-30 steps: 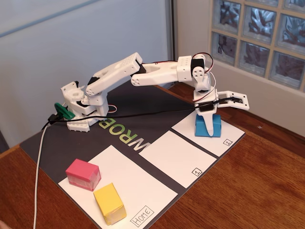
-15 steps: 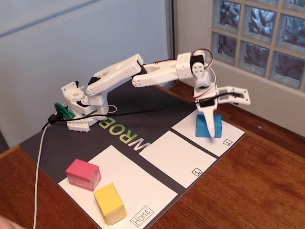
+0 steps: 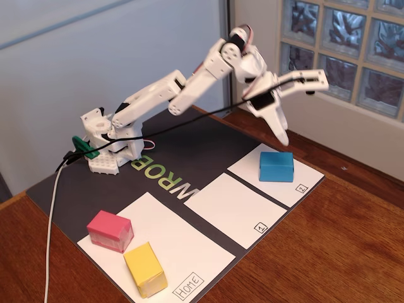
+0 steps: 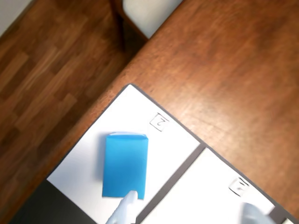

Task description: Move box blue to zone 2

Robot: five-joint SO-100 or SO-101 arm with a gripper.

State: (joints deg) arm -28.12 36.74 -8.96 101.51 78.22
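Observation:
The blue box (image 3: 276, 166) lies flat on zone 2 (image 3: 247, 166), the white rectangle with a boxed "2" at its corner. In the wrist view the box (image 4: 125, 164) sits in the middle of that sheet (image 4: 135, 109). My gripper (image 3: 303, 108) is raised above and just behind the box, apart from it. It is open and empty, with both fingers (image 3: 281, 134) pointing down. In the wrist view the gripper (image 4: 191, 211) shows as one fingertip (image 4: 128, 201) over the box's near edge and the other at the bottom right.
The rectangle marked "1" (image 3: 230, 208) lies next to zone 2. The Home sheet (image 3: 189, 249) holds a pink block (image 3: 110, 230) and a yellow block (image 3: 145, 269). All lie on a dark mat (image 3: 189, 142) on a wooden table (image 3: 341, 246). The table edge (image 4: 140, 53) runs close beyond zone 2.

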